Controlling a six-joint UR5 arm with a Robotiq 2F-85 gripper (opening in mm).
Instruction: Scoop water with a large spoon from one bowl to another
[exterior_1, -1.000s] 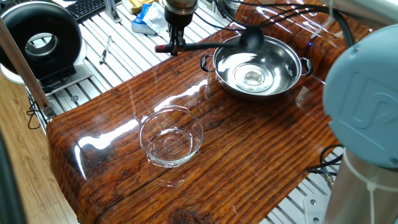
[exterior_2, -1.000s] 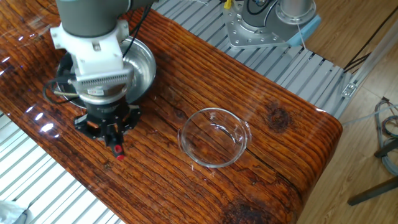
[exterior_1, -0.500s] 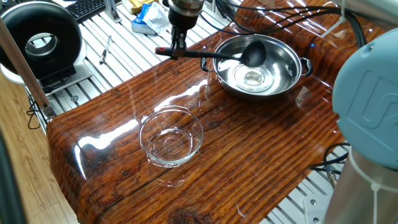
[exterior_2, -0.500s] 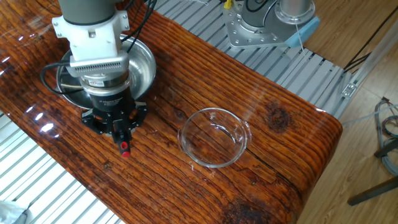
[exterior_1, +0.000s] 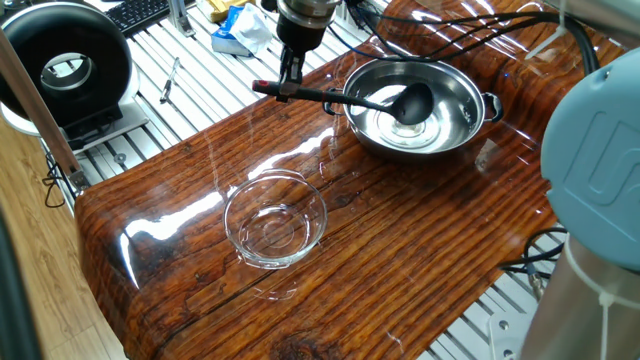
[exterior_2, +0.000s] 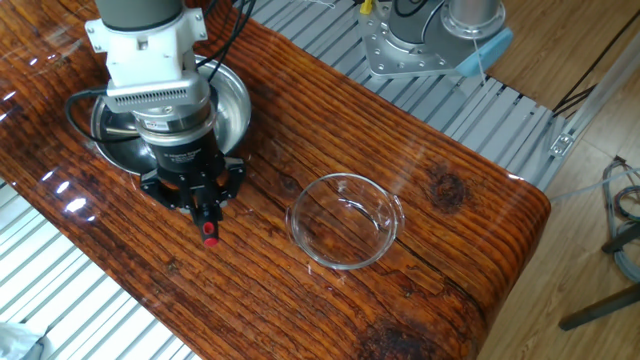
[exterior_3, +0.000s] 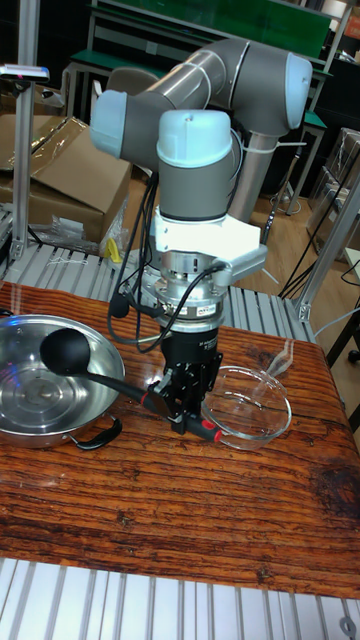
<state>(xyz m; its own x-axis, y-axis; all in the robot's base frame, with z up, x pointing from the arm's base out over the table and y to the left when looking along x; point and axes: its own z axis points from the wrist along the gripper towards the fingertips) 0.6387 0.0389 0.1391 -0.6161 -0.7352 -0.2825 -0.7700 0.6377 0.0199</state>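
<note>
My gripper (exterior_1: 289, 80) is shut on the large spoon's handle (exterior_1: 330, 96) close to its red tip (exterior_2: 210, 238). The handle slopes down and the black cup (exterior_1: 412, 103) hangs above the steel bowl (exterior_1: 470, 90), over the middle. Water (exterior_1: 400, 126) shows only as glints on that bowl's bottom. The cup does not touch it. The glass bowl (exterior_1: 275, 221) stands apart nearer the table's front. In the tall fixed view the gripper (exterior_3: 190, 402) is between the steel bowl (exterior_3: 30, 405) and the glass bowl (exterior_3: 250, 405).
The wooden table (exterior_1: 400, 250) has glossy wet-looking patches. Slatted metal framing (exterior_1: 170, 60) surrounds it, with a black round device (exterior_1: 65, 65) and clutter at the far left. The arm's base (exterior_1: 595, 200) and cables (exterior_1: 450, 25) stand near the steel bowl.
The gripper has shifted along the table and tilted the spoon. The cup went from above the steel bowl's far rim to above the bowl's middle.
</note>
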